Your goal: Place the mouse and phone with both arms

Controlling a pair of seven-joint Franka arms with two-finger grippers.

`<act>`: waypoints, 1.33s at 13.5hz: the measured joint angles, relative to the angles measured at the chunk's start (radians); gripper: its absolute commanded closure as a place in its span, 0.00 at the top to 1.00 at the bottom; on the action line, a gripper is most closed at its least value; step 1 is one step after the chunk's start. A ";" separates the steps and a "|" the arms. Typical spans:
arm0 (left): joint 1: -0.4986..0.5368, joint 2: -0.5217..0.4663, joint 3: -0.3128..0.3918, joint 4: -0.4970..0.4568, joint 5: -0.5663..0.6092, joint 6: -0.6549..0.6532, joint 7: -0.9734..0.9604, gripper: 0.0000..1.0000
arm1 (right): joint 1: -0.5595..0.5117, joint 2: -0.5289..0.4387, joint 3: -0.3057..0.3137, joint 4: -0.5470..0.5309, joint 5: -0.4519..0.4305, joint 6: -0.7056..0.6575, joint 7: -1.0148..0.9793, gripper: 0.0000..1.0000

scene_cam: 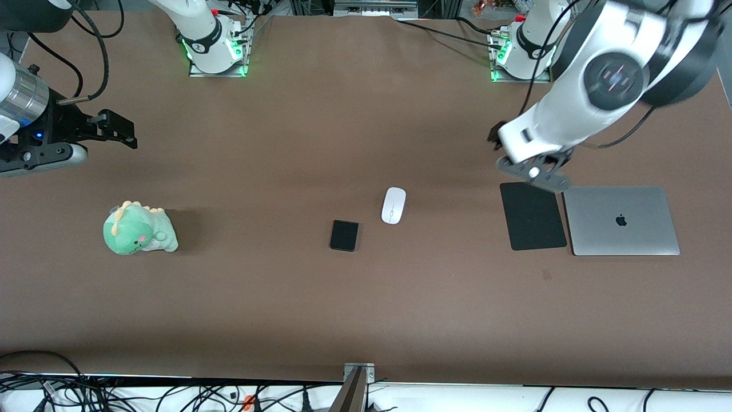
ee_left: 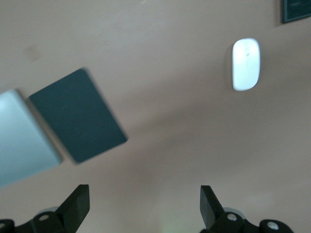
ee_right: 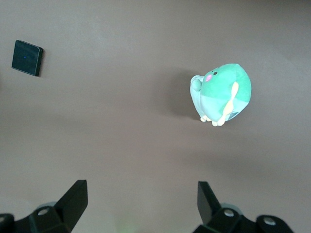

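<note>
The white mouse (scene_cam: pixel 393 205) lies flat near the middle of the table; it also shows in the left wrist view (ee_left: pixel 246 64). The black phone (scene_cam: pixel 344 235) lies beside it, a little nearer the front camera, and shows in the right wrist view (ee_right: pixel 27 58). My left gripper (scene_cam: pixel 495 136) hangs over bare table by the black mouse pad (scene_cam: pixel 532 216), open and empty (ee_left: pixel 144 204). My right gripper (scene_cam: pixel 123 129) is open and empty (ee_right: pixel 142 201) over bare table at the right arm's end, above the plush toy's area.
A green plush dinosaur (scene_cam: pixel 139 229) sits toward the right arm's end. A closed silver laptop (scene_cam: pixel 620 220) lies beside the mouse pad at the left arm's end. The table's front edge has a metal bracket (scene_cam: pixel 358 371).
</note>
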 measured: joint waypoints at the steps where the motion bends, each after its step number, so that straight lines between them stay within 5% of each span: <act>1: -0.022 0.063 -0.002 0.020 0.000 0.067 -0.017 1.00 | 0.000 0.003 0.000 -0.001 0.000 0.000 0.000 1.00; 9: -0.262 0.425 -0.004 0.037 0.152 0.567 -0.276 1.00 | 0.005 0.042 0.003 -0.002 0.000 0.046 0.000 1.00; 14: -0.281 0.490 -0.003 -0.067 0.192 0.789 -0.290 1.00 | 0.005 0.042 0.003 -0.002 0.000 0.048 0.000 1.00; 18: -0.323 0.499 0.008 -0.091 0.215 0.806 -0.343 1.00 | 0.005 0.042 0.003 -0.002 0.000 0.049 0.000 1.00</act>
